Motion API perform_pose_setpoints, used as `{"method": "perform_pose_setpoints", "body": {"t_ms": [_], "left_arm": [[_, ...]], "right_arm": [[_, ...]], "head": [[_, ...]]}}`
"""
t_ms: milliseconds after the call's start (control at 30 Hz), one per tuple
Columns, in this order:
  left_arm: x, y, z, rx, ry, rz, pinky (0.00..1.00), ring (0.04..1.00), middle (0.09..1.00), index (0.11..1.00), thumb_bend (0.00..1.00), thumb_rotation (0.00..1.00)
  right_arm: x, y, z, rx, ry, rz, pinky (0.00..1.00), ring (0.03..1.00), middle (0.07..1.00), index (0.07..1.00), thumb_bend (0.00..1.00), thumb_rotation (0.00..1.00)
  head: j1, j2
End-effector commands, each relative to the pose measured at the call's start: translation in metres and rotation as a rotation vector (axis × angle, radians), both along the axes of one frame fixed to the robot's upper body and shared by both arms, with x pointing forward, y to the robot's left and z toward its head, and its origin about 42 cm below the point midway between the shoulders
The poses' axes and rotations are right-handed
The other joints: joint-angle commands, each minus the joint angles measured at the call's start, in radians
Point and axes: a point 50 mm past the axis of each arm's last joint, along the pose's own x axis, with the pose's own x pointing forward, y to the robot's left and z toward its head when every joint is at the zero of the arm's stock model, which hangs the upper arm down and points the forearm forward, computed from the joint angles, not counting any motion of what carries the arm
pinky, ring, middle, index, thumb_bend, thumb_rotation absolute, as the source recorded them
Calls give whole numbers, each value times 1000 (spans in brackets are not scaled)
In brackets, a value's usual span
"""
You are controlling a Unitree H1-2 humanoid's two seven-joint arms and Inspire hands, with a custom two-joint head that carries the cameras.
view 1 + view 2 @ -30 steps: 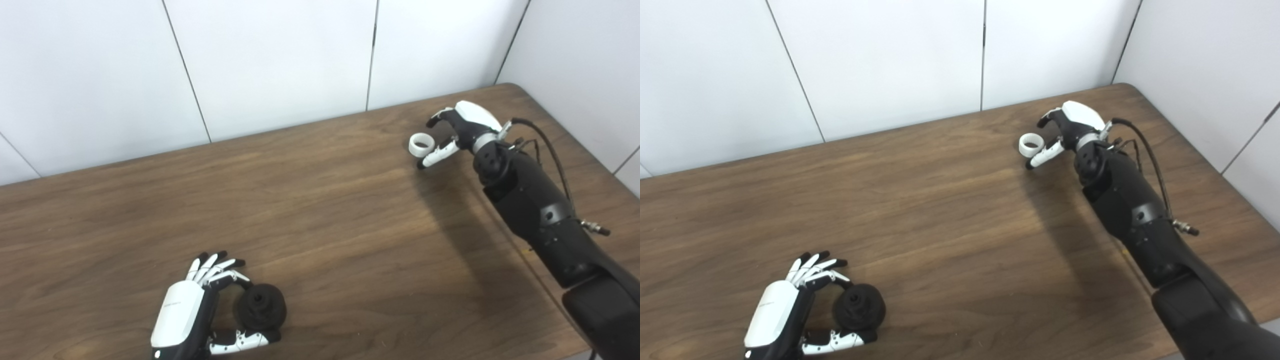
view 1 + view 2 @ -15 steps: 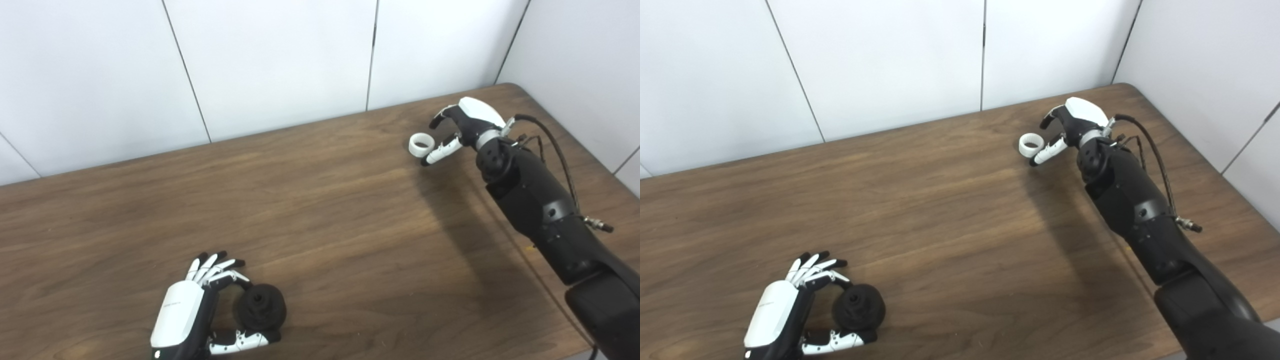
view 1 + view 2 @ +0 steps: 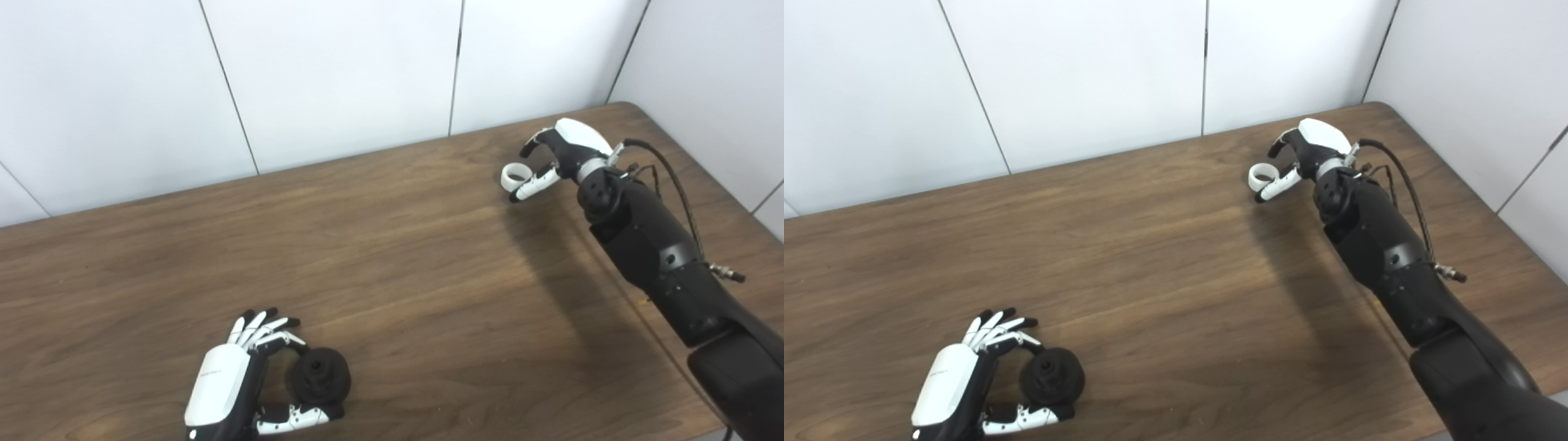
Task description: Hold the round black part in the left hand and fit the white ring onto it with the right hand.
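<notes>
A wooden table fills most of the scene, seen from above and slightly tilted. Plain white wall panels stand behind its far edge and along its right side, meeting in a corner at the far right.

At the near left, the left hand rests on the table with its white back facing up. Its fingers curve round the far side of the round black part, and its thumb lies along the near side, touching it. The hand cups the part loosely; whether it truly grips it cannot be told. The part sits on the table, with a small hole at its centre facing up.

At the far right, the right hand reaches in on a black arm with a cable looping along it. The white ring is just left of this hand. The thumb lies against the ring's near side, while a dark-tipped finger arches above its far side with a visible gap. The hand looks partly spread, not clamped on the ring. Whether the ring rests on the table or is lifted cannot be told.

The two hands are well apart, at opposite corners of the table.
</notes>
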Motion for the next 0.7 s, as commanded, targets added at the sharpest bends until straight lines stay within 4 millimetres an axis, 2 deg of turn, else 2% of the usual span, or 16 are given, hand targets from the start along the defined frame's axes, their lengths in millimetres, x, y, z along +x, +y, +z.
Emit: {"method": "perform_pose_setpoints", "body": {"t_ms": [0, 667], "left_arm": [[-5, 7, -5, 56, 36, 6, 1000, 928, 809, 486, 519, 58], [-5, 7, -5, 60, 40, 7, 1000, 928, 810, 486, 519, 59]], "right_arm": [[13, 2, 33, -26, -87, 3, 1000, 967, 921, 703, 880, 246], [9, -3, 25, -37, -63, -8, 1000, 970, 919, 697, 872, 235]], "head": [[0, 1], [0, 2]]}}
